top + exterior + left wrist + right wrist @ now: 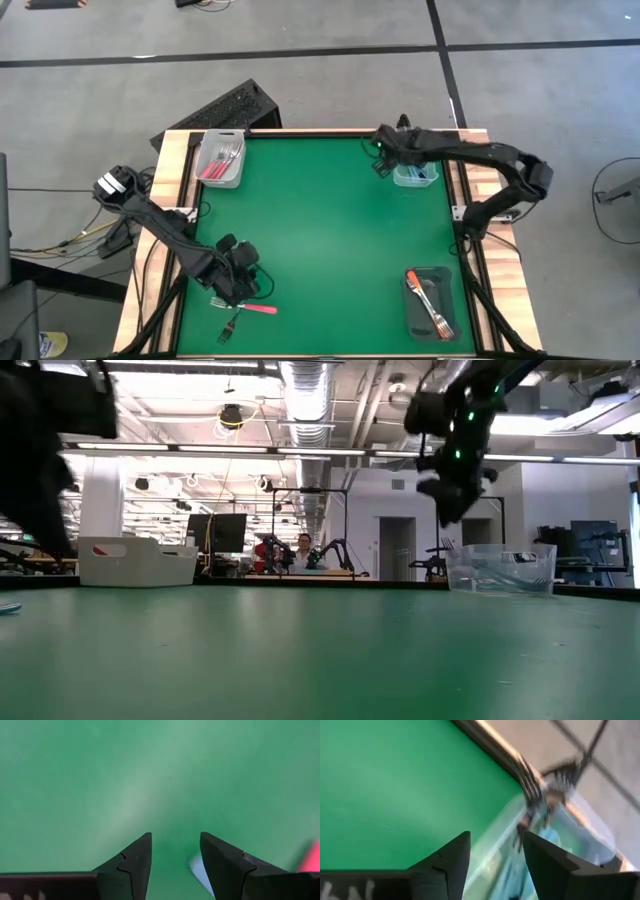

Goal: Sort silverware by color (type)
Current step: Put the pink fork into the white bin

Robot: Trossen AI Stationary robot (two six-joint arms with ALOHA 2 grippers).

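High view: right gripper [383, 166] hangs over the clear bin [415, 176], jaws apart, empty.

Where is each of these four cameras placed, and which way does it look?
High: overhead, straight down; both arms, green table.
Low: table height, level across; right arm above clear bin.
Left wrist: on left arm, down at table; open left end effector.
Right wrist: on right arm; open right end effector.
Shared: clear bin.

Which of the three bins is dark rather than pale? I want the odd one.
The dark rectangular bin at the table's near right corner. It holds orange-handled forks; the white bin and clear bin sit at the far corners.
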